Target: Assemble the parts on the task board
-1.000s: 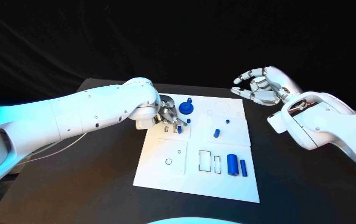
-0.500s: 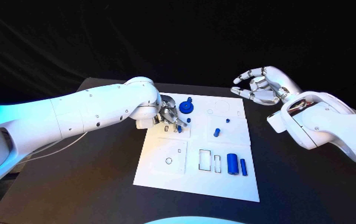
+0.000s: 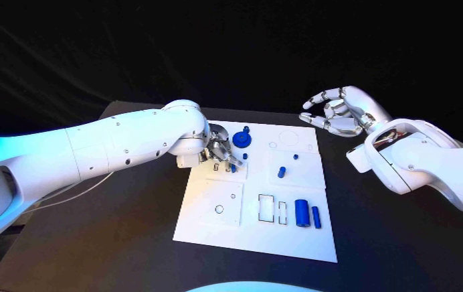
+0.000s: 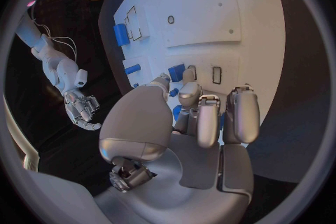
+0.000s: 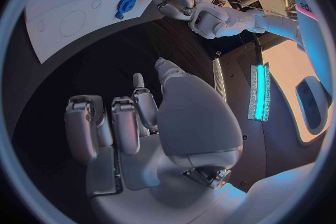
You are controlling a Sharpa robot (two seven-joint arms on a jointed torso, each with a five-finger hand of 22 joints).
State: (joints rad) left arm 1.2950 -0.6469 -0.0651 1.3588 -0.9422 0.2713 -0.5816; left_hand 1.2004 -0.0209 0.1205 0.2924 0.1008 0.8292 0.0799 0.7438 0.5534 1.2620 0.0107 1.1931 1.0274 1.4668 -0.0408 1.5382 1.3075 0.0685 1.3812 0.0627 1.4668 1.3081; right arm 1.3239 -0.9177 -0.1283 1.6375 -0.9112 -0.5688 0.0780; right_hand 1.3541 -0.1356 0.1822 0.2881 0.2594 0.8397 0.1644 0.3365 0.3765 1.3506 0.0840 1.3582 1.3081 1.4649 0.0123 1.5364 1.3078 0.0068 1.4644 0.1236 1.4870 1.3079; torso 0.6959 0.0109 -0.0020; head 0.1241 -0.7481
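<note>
The black worktop (image 3: 126, 238) carries the white task board (image 3: 253, 235) at its middle. The left hand (image 3: 220, 150) sits low over the board's far left part, fingers curled down among small blue parts (image 4: 176, 72); whether it grips one I cannot tell. The right hand (image 3: 338, 112) hovers above the board's far right corner, fingers apart and bent, holding nothing. A blue round part (image 3: 241, 139) lies just beside the left hand, and two blue bars (image 3: 308, 215) lie side by side near the board's near right edge.

A lab: black-draped table (image 3: 126, 238), white task board (image 3: 231, 235).
</note>
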